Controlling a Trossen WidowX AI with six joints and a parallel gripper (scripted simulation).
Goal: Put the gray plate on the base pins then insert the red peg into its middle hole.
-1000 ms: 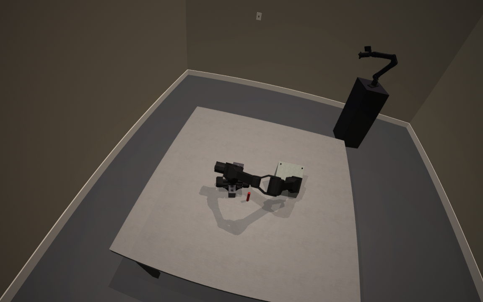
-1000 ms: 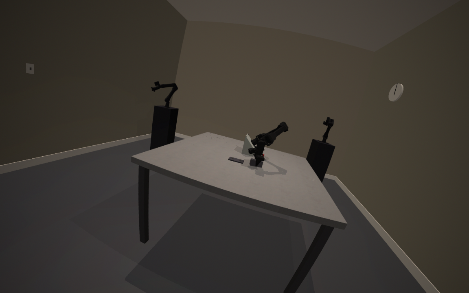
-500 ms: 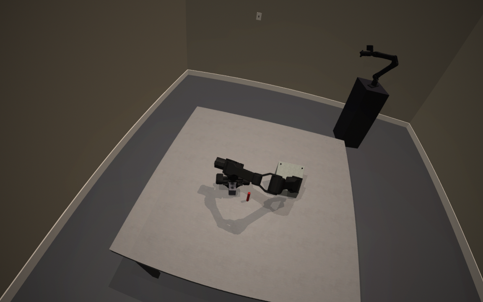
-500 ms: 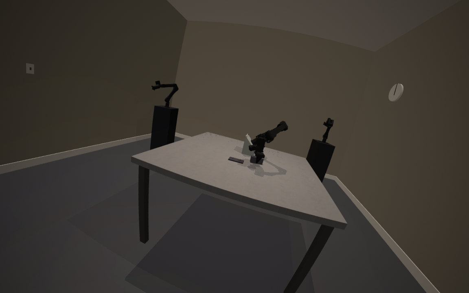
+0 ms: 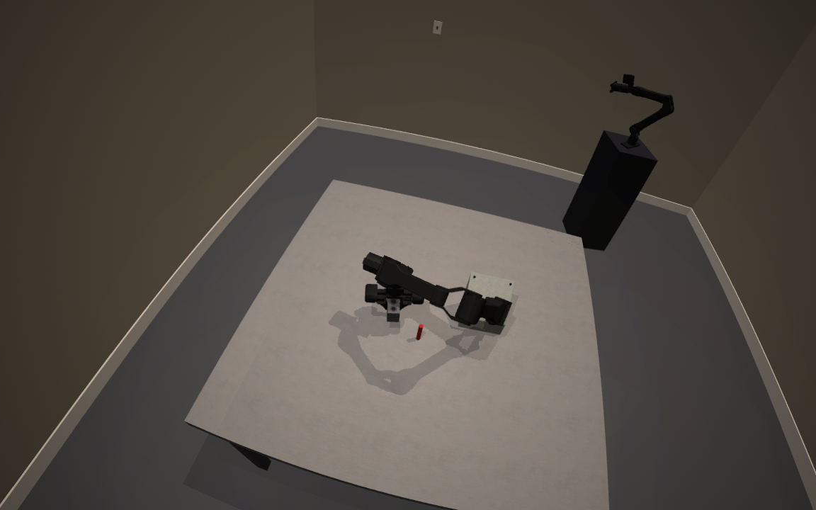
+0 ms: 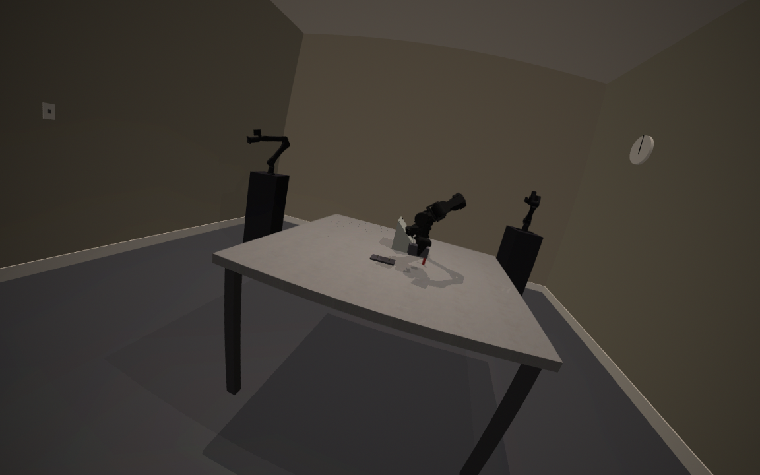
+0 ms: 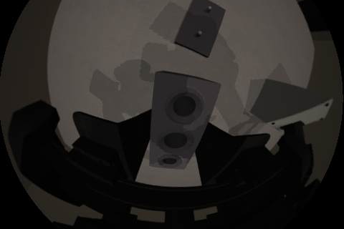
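- The gray plate, with 3 holes, is clamped between the fingers of the gripper.
- Beyond it, the base with 2 pins is seen on the table.

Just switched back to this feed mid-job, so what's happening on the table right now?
The single black arm's claw is shut on the gray three-hole plate, gripping it by its sides. The dark rectangular base with two pins lies apart on the table, ahead of the plate in the wrist view, so the plate is not yet on the pins. The small red peg stands upright on the pale tabletop nearby, untouched.
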